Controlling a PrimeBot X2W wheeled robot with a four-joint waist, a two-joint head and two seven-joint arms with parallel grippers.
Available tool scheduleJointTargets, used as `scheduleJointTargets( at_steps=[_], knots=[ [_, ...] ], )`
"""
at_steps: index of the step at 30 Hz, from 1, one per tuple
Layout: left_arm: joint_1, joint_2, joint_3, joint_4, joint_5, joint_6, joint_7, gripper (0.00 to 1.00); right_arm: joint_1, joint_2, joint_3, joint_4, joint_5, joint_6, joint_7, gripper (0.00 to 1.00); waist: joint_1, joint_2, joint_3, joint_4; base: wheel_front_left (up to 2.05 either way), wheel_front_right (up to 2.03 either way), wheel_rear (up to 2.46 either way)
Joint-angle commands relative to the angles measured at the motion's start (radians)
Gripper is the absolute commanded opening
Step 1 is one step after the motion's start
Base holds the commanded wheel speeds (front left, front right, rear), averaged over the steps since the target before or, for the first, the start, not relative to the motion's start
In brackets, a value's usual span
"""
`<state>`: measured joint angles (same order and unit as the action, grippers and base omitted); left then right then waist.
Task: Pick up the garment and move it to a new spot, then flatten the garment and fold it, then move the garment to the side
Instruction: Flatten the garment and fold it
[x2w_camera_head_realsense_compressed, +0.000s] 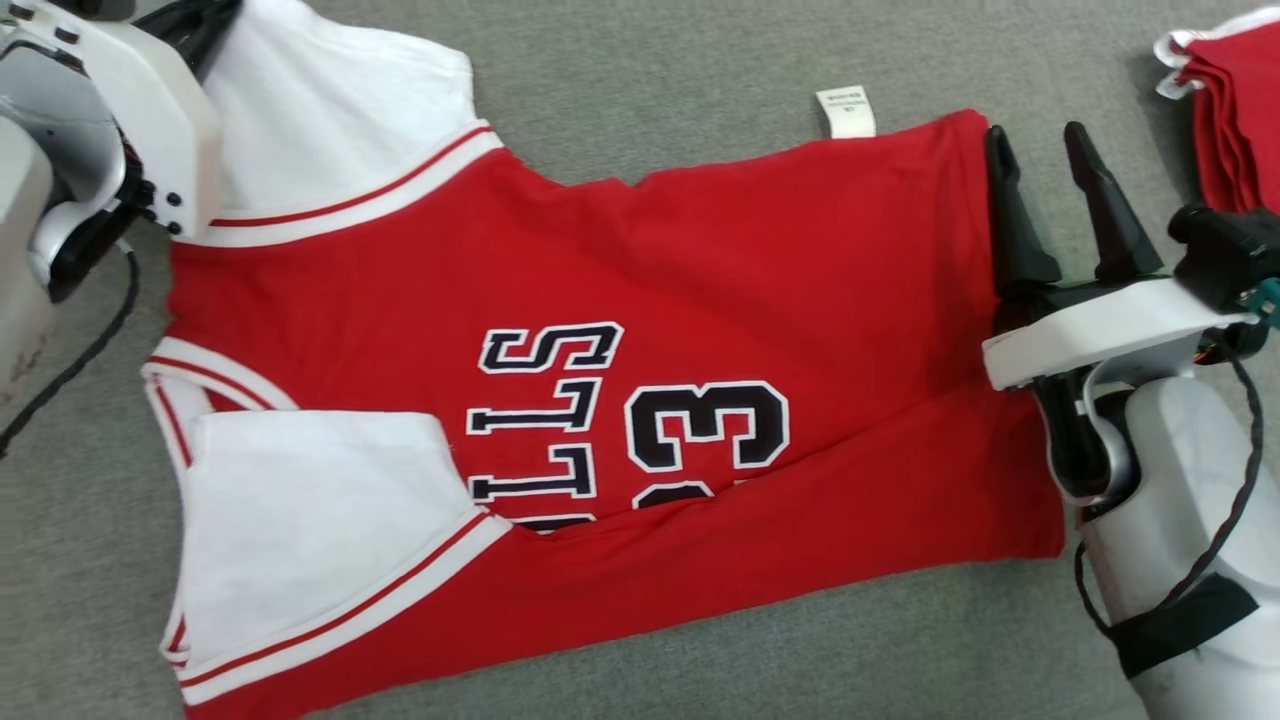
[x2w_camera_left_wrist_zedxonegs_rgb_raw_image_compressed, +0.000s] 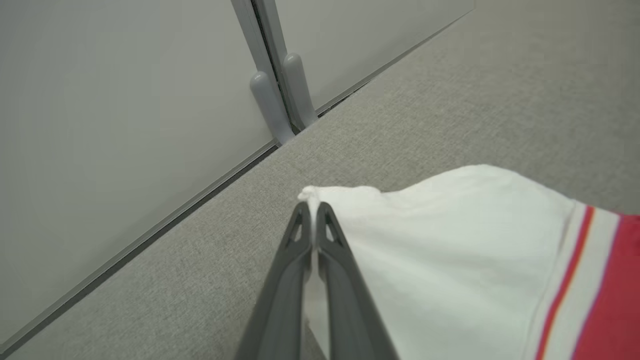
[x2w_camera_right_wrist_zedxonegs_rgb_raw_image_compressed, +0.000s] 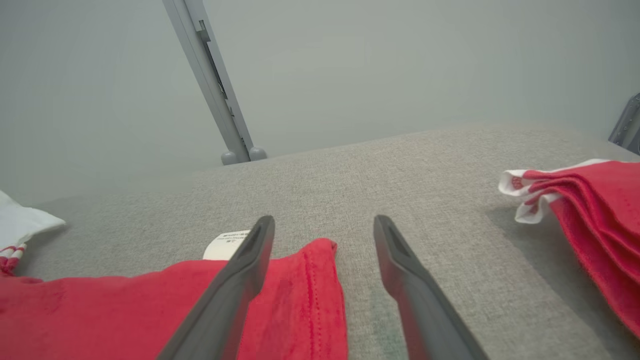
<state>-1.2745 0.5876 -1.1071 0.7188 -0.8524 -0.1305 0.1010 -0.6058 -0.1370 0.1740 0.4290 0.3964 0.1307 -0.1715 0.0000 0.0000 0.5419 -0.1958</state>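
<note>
We see left end effector (x2w_camera_left_wrist_zedxonegs_rgb_raw_image_compressed: 312, 207) pinching white sleeve (x2w_camera_left_wrist_zedxonegs_rgb_raw_image_compressed: 450, 240) of jersey (x2w_camera_head_realsense_compressed: 700, 300) at 10 o'clock; right end effector (x2w_camera_head_realsense_compressed: 1035, 135) spread wide at hem (x2w_camera_right_wrist_zedxonegs_rgb_raw_image_compressed: 327, 300), 3 o'clock.

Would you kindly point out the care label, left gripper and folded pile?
care label (x2w_camera_head_realsense_compressed: 846, 110): head view, tag's middle.
left gripper (x2w_camera_left_wrist_zedxonegs_rgb_raw_image_compressed: 313, 209): left wrist view, between fingertips.
folded pile (x2w_camera_right_wrist_zedxonegs_rgb_raw_image_compressed: 600, 200): right wrist view, top layer.

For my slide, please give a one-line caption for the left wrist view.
Left gripper shut on the white sleeve of a red-and-white basketball jersey on grey woven surface.
</note>
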Motion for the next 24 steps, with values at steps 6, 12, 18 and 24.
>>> scheduleJointTargets(
  at_steps=[6, 12, 18, 24],
  knots=[
    [0.043, -0.028, 0.004, -0.028, -0.019, 0.0, -0.138, 0.0, -0.032, -0.089, 0.021, 0.05, 0.025, 0.0, 0.104, 1.0, 0.0, 0.0, -0.065, 0.099, 0.0, 0.0, 0.0],
    [0.077, -0.06, -0.012, -0.063, -0.011, 0.0, -0.193, 0.0, -0.056, -0.159, 0.025, 0.128, 0.064, 0.0, 0.192, 1.0, 0.0, 0.0, -0.098, 0.16, 0.0, 0.0, 0.0],
    [0.095, -0.081, -0.019, -0.082, -0.019, 0.004, -0.207, 0.0, -0.071, -0.21, 0.05, 0.193, 0.1, 0.0, 0.251, 1.0, 0.0, 0.0, -0.106, 0.197, 0.0, 0.0, 0.0],
    [0.097, -0.085, -0.026, -0.091, -0.017, 0.004, -0.209, 0.0, -0.097, -0.229, 0.059, 0.252, 0.127, 0.0, 0.276, 1.0, 0.0, 0.0, -0.097, 0.209, 0.0, 0.0, 0.0]
  ],
)
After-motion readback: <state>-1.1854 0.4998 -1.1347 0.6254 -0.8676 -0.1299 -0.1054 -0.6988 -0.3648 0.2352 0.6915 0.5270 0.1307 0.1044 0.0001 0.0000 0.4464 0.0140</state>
